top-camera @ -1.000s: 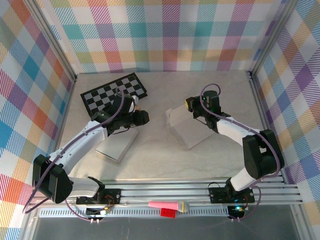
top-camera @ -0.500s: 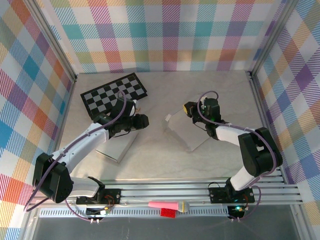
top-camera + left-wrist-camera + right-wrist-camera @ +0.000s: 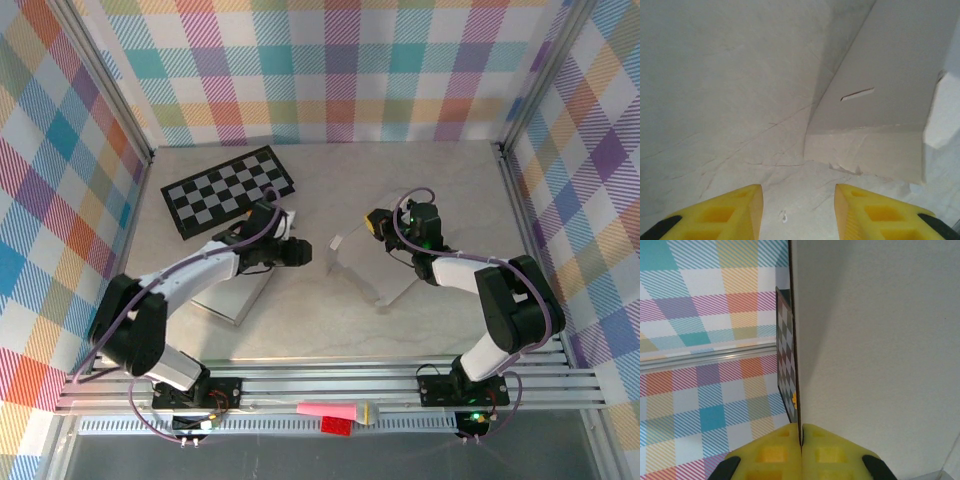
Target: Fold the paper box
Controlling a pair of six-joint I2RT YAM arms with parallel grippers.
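— Where was your paper box (image 3: 375, 270)?
— Right of the checkerboard (image 3: 225, 187), right gripper (image 3: 801, 440) pinched shut on its panel; left gripper (image 3: 797, 202) half-open, empty. Tugging could have torn the thin edge

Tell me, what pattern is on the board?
Black-and-white checks on the board, clearest from the top camera.

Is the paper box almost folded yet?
Barely started. Done: one side of the paper box looks lifted. In hand: the right gripper is shut on its edge; the left gripper, open, faces a flap. Left: the slot is empty, so flaps still need folding.
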